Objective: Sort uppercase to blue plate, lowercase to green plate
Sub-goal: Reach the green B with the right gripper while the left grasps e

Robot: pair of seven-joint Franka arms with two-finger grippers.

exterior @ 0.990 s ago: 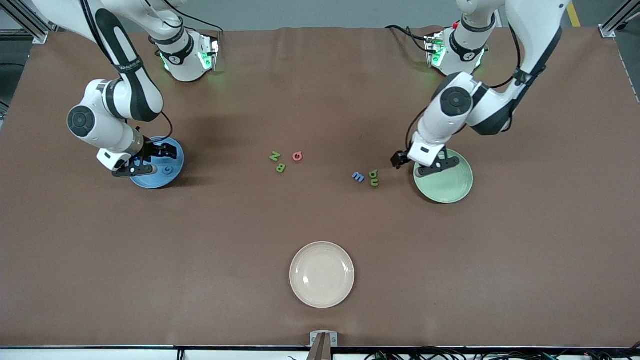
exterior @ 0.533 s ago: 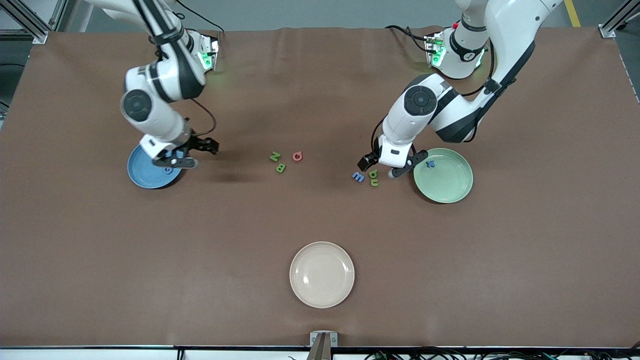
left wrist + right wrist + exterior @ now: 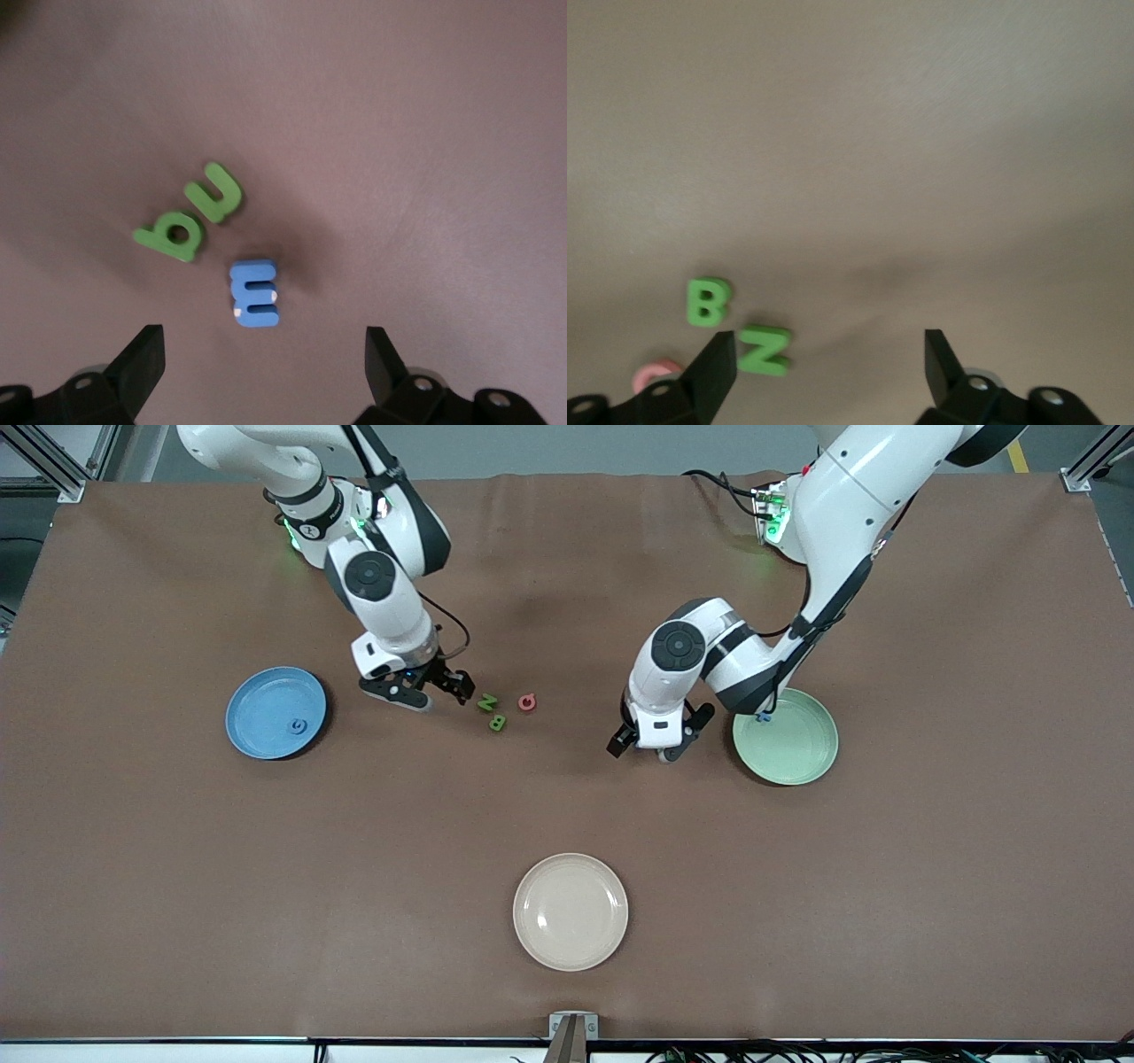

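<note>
The sky-blue plate (image 3: 261, 707) holds the blue G (image 3: 299, 726). My right gripper (image 3: 438, 695) is open and empty just above the table, beside the green N (image 3: 487, 702). The green B (image 3: 498, 724) and pink Q (image 3: 527, 702) lie close by. The right wrist view shows the N (image 3: 764, 349) near one finger, the B (image 3: 706, 302) and the Q (image 3: 656, 376). My left gripper (image 3: 640, 751) is open over the blue m (image 3: 255, 292) and the two green lowercase pieces (image 3: 170, 235) (image 3: 217, 190), which the front view hides. The mint-green plate (image 3: 793, 748) holds the blue cross (image 3: 760, 716).
A cream plate (image 3: 570, 911) sits nearer the front camera, at the middle of the table. The brown mat (image 3: 930, 850) covers the table.
Both grippers left their plates and moved toward the table's middle. The right one went from the blue plate to beside the N. The left one went from the green plate to over the lowercase pieces.
</note>
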